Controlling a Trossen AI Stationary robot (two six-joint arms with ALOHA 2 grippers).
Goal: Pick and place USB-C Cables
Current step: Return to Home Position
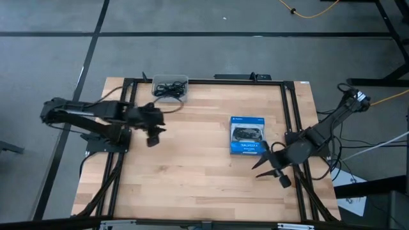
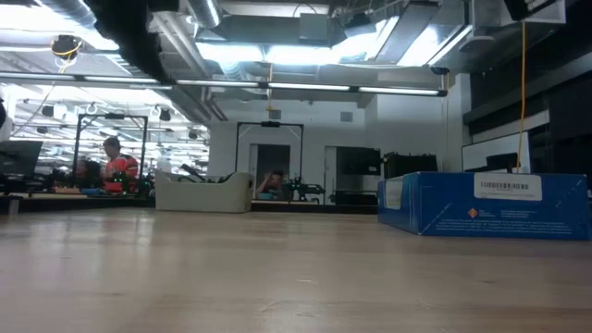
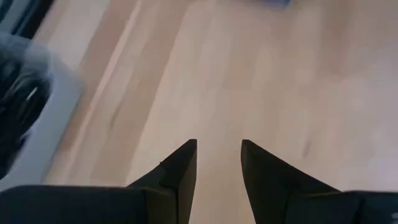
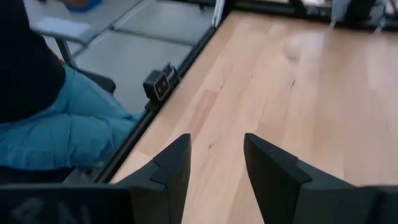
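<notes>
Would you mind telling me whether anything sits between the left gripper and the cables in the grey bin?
Nothing visible does. In the high view, only bare table lies between the left gripper and the grey bin holding the cables; the blue box sits off to the right.

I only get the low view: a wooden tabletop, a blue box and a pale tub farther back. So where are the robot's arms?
Observer: Both are above your frame. The left gripper hangs open and empty over the table's left part, near the gray bin.
Operator: Is that bin my pale tub? What's inside?
Observer: Yes. Seen from above, it holds a tangle of dark cables.
Operator: And the other arm?
Observer: The right gripper is open and empty too, over the table's right edge, close to the blue box.
</notes>
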